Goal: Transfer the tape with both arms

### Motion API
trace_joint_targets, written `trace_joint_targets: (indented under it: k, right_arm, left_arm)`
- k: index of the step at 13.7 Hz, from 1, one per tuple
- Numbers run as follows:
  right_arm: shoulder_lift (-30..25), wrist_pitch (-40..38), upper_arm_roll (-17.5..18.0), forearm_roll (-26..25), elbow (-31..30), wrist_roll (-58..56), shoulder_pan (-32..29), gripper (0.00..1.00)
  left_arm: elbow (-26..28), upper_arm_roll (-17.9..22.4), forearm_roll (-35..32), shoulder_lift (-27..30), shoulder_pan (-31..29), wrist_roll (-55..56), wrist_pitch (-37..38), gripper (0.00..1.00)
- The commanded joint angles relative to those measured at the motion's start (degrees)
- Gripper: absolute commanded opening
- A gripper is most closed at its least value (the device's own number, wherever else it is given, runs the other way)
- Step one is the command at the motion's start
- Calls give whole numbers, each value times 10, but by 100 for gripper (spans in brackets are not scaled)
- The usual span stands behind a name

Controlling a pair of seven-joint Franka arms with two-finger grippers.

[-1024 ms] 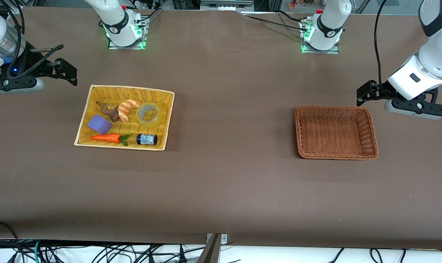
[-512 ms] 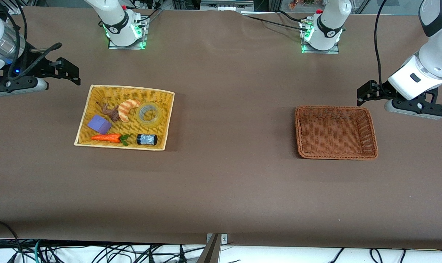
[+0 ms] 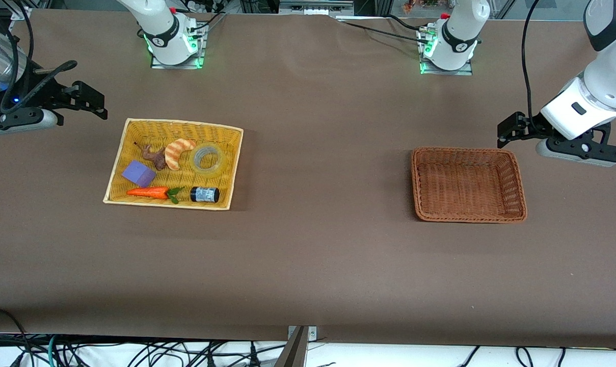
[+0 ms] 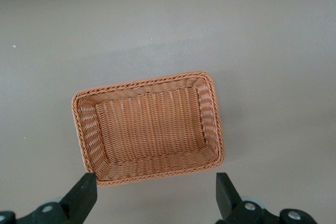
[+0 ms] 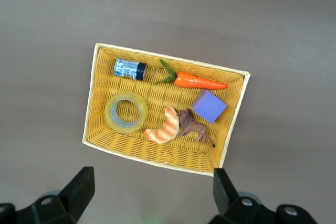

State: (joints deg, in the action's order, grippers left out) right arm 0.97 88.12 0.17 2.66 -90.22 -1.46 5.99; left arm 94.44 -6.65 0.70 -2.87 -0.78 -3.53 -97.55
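Front view: the tape (image 3: 207,159) lies flat in the yellow basket (image 3: 115,171) at centre-left of the frame, in the corner nearer the table's middle, with a croissant (image 3: 178,152) just beside it and a black cylinder (image 3: 204,194) lower in the frame. The brown basket (image 3: 519,186) sits at centre-right and holds nothing. The right gripper (image 3: 91,101), at the upper left of the frame, hangs over bare table beside the yellow basket with its jaws wide apart; the left gripper (image 3: 509,130), at the right edge, waits above the table by the brown basket's corner, jaws likewise spread. Right wrist view: the tape (image 5: 126,112) appears at centre-left, ring uppermost, hole unobstructed. The step in hand is judged to be the right arm's approach to the roll. It would go best with the gripper brought squarely over the ring, one finger lowered into the hole and the other outside the wall, on the side away from the croissant, so that neighbouring items are not disturbed.
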Motion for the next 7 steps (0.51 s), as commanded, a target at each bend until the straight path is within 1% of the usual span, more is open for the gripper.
trace_joint_targets:
  k: [1, 7]
  right_arm:
    - [2, -4, 1, 6, 8, -11, -5, 100]
    - [5, -1, 0, 7, 8, -6, -5, 100]
  left_arm:
    - [-13, 1, 4, -6, -1, -4, 4, 100]
    - [-13, 1, 4, -6, -1, -4, 5, 100]
